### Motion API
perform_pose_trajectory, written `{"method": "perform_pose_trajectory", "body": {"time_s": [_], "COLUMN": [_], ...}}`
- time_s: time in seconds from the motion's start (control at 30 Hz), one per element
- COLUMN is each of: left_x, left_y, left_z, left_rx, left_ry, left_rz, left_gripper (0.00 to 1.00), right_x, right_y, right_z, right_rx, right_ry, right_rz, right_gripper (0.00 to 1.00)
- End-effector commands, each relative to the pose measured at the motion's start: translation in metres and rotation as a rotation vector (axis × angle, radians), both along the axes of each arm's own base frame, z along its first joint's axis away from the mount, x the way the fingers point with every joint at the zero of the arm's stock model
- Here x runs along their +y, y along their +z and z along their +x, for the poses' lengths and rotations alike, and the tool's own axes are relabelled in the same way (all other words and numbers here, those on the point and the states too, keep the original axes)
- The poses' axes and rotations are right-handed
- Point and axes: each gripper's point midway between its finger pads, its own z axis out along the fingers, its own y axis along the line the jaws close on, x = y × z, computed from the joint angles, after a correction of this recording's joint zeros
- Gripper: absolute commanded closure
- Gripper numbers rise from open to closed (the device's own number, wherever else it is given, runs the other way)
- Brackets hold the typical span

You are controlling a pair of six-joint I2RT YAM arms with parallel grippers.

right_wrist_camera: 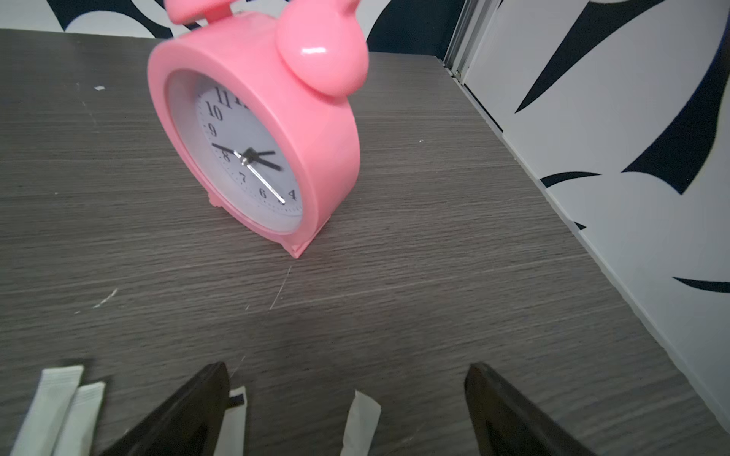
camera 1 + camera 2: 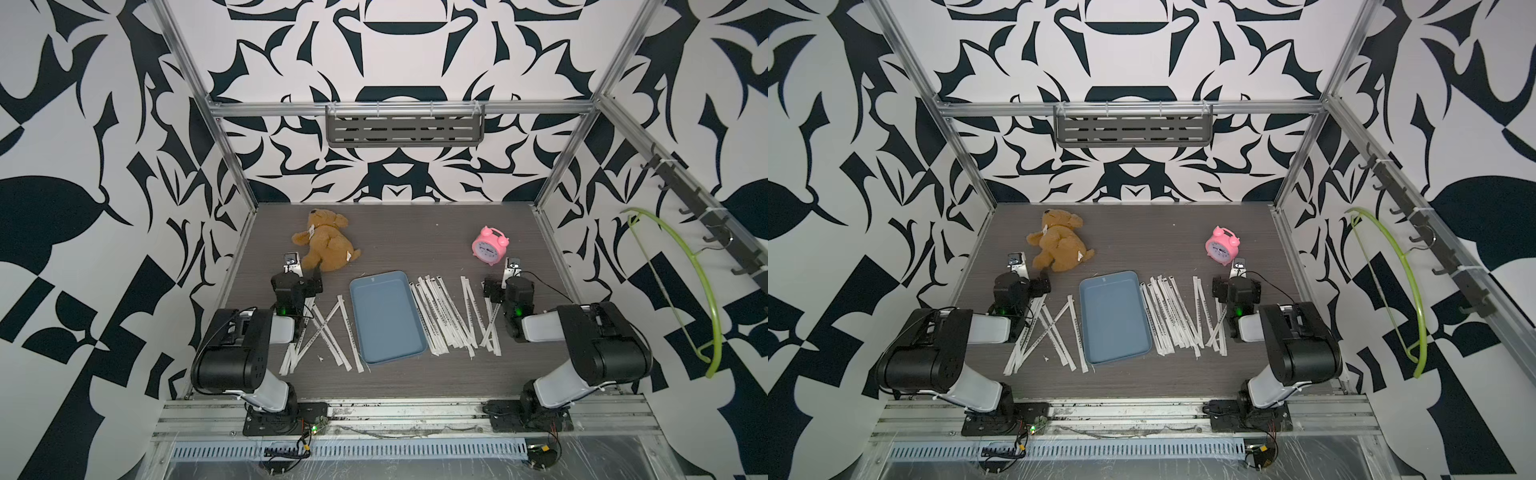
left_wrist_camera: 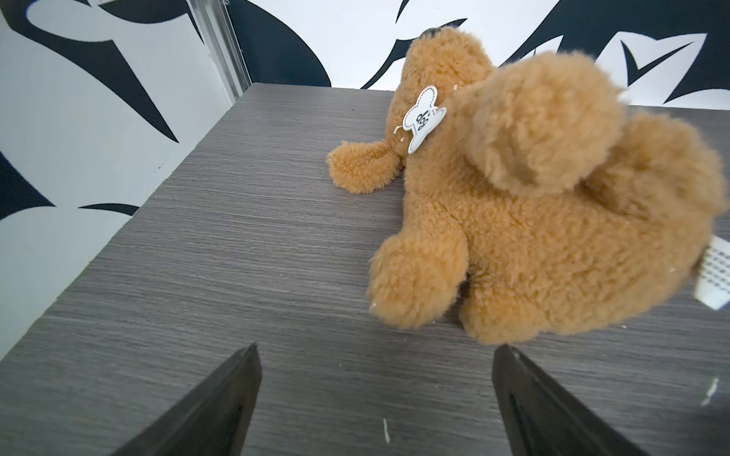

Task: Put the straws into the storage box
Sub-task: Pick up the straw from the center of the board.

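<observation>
Ok, quick look from above: 1 storage box (image 2: pixel 386 320), blue-grey, sits flat mid-table, long side running away from the arms. Its floor shows plain blue in both top views (image 2: pixel 1115 318). The straws (image 2: pixel 434 320) all lie on the table (image 2: pixel 415 232), in 2 groups w/ the box between them. Approx 7 are on the left, criss-crossed, a couple just beside the box's rim. Approx 16 are on the right, mostly parallel & packed, the nearest right by the rim. Overlaps stop an exact count. 2 arms, 1 per side, each reaching low over the outer part of its group. L gripper (image 3: pixel 375 353): jaws spread wide, holding nothing, bare table under them, pointing at 1 teddy bear (image 3: pixel 533 237) lying down back-left. R gripper (image 1: pixel 347 369): jaws spread wide too, gripping nothing. 4 straw ends (image 1: pixel 361 418) show in the right wrist view, 1 lying on the table btw the fingers. Ahead of it 1 pink alarm clock (image 1: pixel 256 138) stands upright, back-right. 1 grey slotted shelf (image 2: pixel 405 124) hangs on the back wall.
</observation>
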Motion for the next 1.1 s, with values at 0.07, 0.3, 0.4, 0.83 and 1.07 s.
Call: {"method": "perform_pose_trajectory", "body": {"time_s": [0.07, 0.3, 0.4, 0.83, 1.07], "left_x": [0.000, 0.000, 0.000, 0.000, -0.014], "left_y": [0.004, 0.004, 0.004, 0.004, 0.040], "left_z": [0.002, 0.002, 0.002, 0.002, -0.008], "left_rx": [-0.008, -0.009, -0.010, -0.010, -0.043], "left_ry": [-0.006, -0.009, -0.009, -0.009, 0.005], "left_rz": [-0.010, -0.007, -0.006, -0.007, 0.087], "left_gripper": [0.01, 0.01, 0.01, 0.01, 0.01], "right_x": [0.000, 0.000, 0.000, 0.000, 0.005], "right_y": [0.021, 0.021, 0.021, 0.021, 0.061], "right_z": [0.009, 0.009, 0.009, 0.009, 0.016], "right_rx": [-0.069, -0.068, -0.068, -0.070, -0.007], "right_ry": [-0.006, -0.006, -0.006, -0.007, -0.016], "right_rz": [0.016, 0.015, 0.016, 0.015, -0.017], "right_gripper": [0.00, 0.01, 0.00, 0.00, 0.00]}}
